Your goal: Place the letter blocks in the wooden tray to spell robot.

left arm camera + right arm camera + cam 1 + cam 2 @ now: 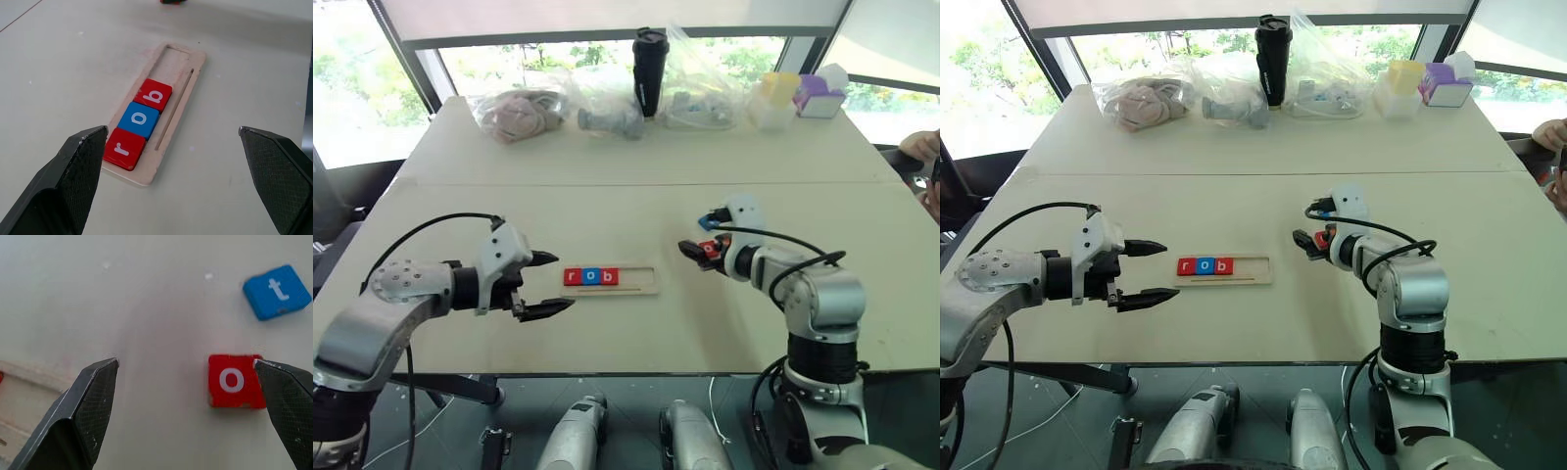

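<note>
While nothing is held by either arm, the left gripper (551, 284) hovers over the pale table (636, 333) with its two black fingers spread wide, pointing toward the wooden tray (610, 279) just to its right. That tray lies flat near the middle of the table, its long side running across the scene. Three letter blocks sit side by side in the tray's left end: a red r (124, 147) at the end, then a blue o (139, 119), then a red b (154, 95). The tray's right part holds no blocks. Further right, the right gripper (186, 367) is low over the table, fingers also wide apart and gripping nothing. Seen from its wrist camera, a red o block (234, 380) lies flat on the table beside one fingertip, partly covered by it; contact cannot be judged. A blue t block (276, 291) lies on the table a little beyond the red one, apart from it. Along the table's far edge are clear plastic bags (524, 110), a tall black cup (649, 70), and yellow and purple containers (798, 95).
</note>
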`<state>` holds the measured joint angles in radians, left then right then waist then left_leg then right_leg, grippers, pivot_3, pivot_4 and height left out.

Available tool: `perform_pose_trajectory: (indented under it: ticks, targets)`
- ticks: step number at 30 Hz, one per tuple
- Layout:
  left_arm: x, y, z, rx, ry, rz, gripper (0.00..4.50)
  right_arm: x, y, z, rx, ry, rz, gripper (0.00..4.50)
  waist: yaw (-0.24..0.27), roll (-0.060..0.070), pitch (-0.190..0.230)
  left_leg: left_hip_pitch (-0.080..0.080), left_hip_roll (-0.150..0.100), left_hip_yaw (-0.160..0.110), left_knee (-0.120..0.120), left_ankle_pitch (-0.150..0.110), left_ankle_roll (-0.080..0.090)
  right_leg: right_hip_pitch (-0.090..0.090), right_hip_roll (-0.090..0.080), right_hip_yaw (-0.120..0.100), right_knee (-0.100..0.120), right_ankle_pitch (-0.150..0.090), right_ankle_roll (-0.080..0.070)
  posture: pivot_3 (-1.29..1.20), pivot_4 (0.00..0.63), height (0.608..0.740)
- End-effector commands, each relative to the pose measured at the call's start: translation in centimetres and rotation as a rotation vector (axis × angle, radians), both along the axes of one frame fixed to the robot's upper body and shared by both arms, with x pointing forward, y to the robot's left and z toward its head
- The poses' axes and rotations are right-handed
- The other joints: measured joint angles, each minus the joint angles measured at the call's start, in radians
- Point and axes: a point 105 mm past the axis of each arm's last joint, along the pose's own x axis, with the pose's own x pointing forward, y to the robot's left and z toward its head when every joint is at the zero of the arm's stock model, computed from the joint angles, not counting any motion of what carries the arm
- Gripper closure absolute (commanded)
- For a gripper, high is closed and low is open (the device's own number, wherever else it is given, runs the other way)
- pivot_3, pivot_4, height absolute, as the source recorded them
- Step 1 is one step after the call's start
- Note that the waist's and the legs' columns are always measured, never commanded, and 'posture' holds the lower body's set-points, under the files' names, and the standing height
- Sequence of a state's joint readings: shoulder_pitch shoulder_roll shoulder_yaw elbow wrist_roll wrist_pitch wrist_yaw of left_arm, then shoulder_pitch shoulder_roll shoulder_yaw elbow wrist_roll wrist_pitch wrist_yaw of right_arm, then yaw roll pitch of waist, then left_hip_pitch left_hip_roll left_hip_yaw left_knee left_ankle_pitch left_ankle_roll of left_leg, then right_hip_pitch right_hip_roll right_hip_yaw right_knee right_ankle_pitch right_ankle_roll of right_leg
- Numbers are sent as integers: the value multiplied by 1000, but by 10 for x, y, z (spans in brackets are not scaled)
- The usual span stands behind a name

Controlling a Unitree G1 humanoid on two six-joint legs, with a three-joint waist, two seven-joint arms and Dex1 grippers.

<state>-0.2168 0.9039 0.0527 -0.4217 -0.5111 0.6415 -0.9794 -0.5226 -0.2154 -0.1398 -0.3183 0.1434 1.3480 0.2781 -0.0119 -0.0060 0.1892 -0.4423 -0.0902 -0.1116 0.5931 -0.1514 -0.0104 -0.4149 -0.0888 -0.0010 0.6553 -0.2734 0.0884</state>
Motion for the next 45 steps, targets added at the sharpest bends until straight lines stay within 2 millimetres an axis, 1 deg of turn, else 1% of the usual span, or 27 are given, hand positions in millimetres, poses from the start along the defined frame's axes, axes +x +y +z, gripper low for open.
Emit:
perform_pose_trajectory:
  ticks: [1,5,12,13,14,15,19,21,25,26,28,31,35,36,41,42,44,45]
  targets:
    - [2,1,11,6,-53,-8,0,2,-4,5,-49,-41,-47,11,-1,0,0,0,0,0,0,0,0,0,0,0,0,0,0,0,150,740]
    - [1,0,10,3,-54,-5,0,5,-9,0,-88,-46,-78,11,-3,0,0,0,1,0,-1,0,0,0,1,0,0,0,0,0,150,740]
    - [1,-1,8,-3,-55,3,0,11,0,-11,-85,-35,-64,11,-5,0,0,0,1,0,-1,0,0,0,1,0,0,0,0,0,150,740]
    - [2,0,8,-2,-55,5,0,12,1,-11,-82,-38,-61,527,-5,0,0,0,1,0,-1,0,0,0,1,0,0,0,0,0,150,740]
    - [2,0,8,-2,-55,6,0,14,-1,-12,-83,-40,-68,841,-5,0,0,0,1,0,-1,0,0,0,1,0,0,0,0,0,150,740]
    - [2,0,7,-2,-56,7,0,15,-2,-13,-83,-41,-73,1302,-5,0,0,0,1,0,-1,0,0,0,1,0,0,0,0,0,150,740]
    - [1,0,6,-1,-55,11,0,15,-4,-13,-85,-39,-78,3325,-6,0,0,1,1,0,-1,0,0,0,1,0,0,0,0,0,150,740]
    - [1,0,6,-1,-55,11,0,13,-6,-9,-93,-48,-82,3321,-6,0,0,1,1,0,-1,0,0,0,1,0,0,0,0,0,150,740]
    - [1,-3,6,-7,-54,-4,0,6,-19,9,-110,-85,-140,3321,-4,0,0,1,1,0,-1,0,0,0,1,0,0,0,0,0,150,740]
    - [1,-4,7,-10,-53,-11,0,0,-17,10,-46,-56,-169,3321,-3,0,0,1,1,0,-1,0,0,0,1,0,0,0,0,0,150,740]
    - [1,-6,6,-14,-53,-23,0,-15,-14,6,51,12,-231,3321,-1,0,0,0,1,-1,-1,0,0,0,1,0,0,0,0,0,150,740]
    - [4,-9,5,-17,-51,-33,0,-33,-5,1,87,52,-261,3321,-1,0,0,0,1,-1,-1,0,0,-1,1,0,0,0,0,0,150,740]
    - [5,-11,5,-18,-48,-52,0,-42,9,-2,116,52,-267,3321,-3,0,0,0,1,-1,-1,0,0,-2,1,0,0,0,0,0,150,740]
    - [6,-12,5,-18,-49,-56,0,-44,12,-5,118,60,-261,3321,-4,0,0,0,1,0,-1,0,0,-4,1,0,0,0,0,0,150,740]
    - [9,-13,5,-16,-49,-65,0,-50,11,-17,118,103,-273,3321,-4,0,0,0,1,0,-2,0,0,-6,1,0,0,0,0,0,150,740]
    - [10,-13,4,-15,-49,-65,0,-50,12,-18,124,108,-269,2289,-4,0,0,0,1,0,-2,0,0,-6,1,0,0,0,0,0,150,740]
    - [10,-12,4,-13,-48,-66,0,-50,14,-17,134,106,-262,1387,-5,0,0,0,1,0,-2,0,0,-6,1,0,0,0,0,0,150,740]
    - [10,-12,4,-12,-48,-65,0,-50,14,-17,133,104,-260,819,-5,0,0,0,1,0,-2,0,0,-6,1,0,0,0,0,0,150,740]
